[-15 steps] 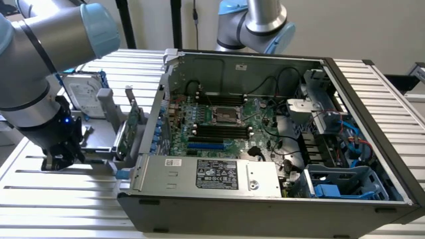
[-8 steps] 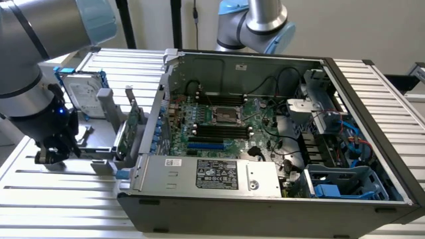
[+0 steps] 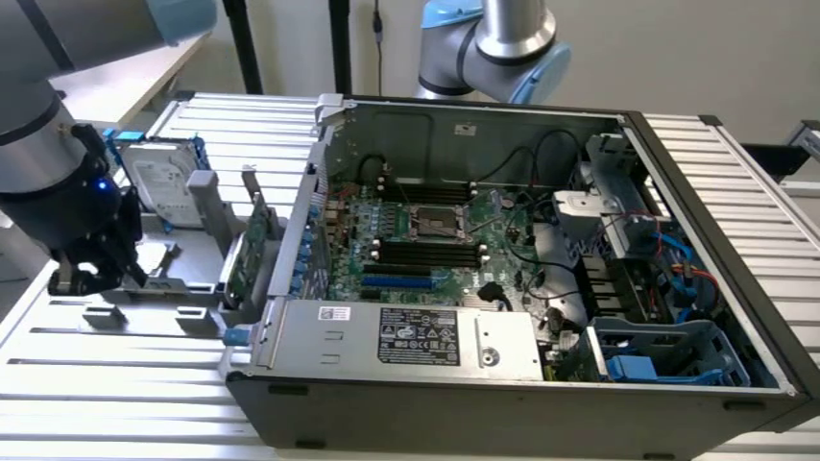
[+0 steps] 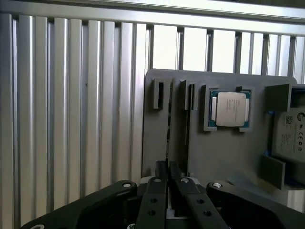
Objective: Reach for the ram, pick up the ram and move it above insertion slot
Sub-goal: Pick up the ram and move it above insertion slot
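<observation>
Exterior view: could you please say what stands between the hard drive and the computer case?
An upright green card stands between the hard drive and the computer case, as seen in the exterior view.

Hard drive (image 4: 289,136) half cut off by edge

Ribbed aluminium worktable (image 3: 103,384), slats running left to right; pale plain wall (image 3: 692,48) on far side; two dark upright posts (image 3: 241,43) left of centre; even light.
</observation>
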